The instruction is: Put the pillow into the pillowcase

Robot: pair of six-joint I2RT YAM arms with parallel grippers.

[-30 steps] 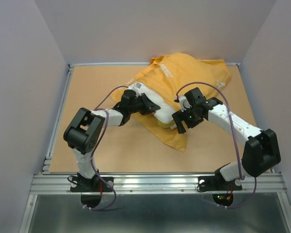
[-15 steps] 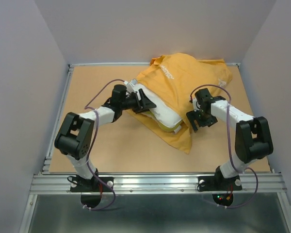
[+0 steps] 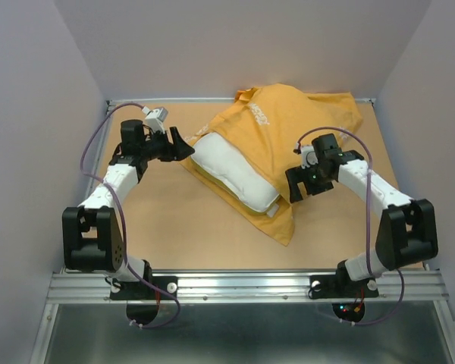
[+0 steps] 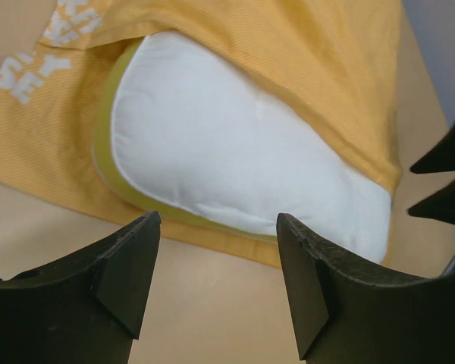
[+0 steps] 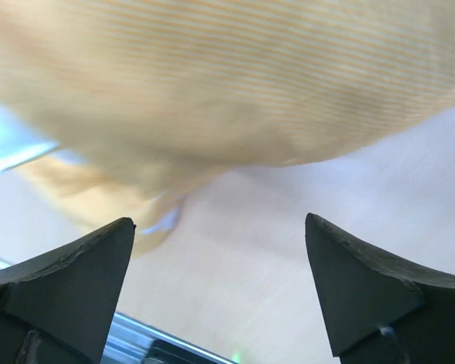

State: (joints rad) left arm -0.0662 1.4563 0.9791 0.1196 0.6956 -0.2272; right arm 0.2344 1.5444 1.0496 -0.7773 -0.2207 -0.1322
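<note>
Black left gripper (image 3: pixel 183 146): it stands just to the left of the pillow (image 3: pixel 231 168), at the pillow's far-left end, and points towards it.
Left jaws: they are open to a good width. Nothing is between them and they touch nothing. In the left wrist view the fingers (image 4: pixel 129 273) frame the pillow from a little way off.
Pillow: white and plump, it lies slanted on the table (image 3: pixel 174 227), partly inside the pillowcase (image 3: pixel 296 121). Its left end and its near long side are bare, and its far side is under the orange-yellow cloth.
Pillowcase: one layer lies under the pillow and shows as a strip along the pillow's near edge. The other layer covers the pillow's far side and is heaped behind and to the right of the pillow. White print shows on it.
Right gripper (image 3: pixel 303 189): it is just to the right of the pillow's near-right end, at the edge of the pillowcase.
Right jaws: they are wide open and hold nothing. In the right wrist view only table and blurred cloth show between the fingers (image 5: pixel 76 280). Whether a finger touches the cloth, I cannot tell.
</note>
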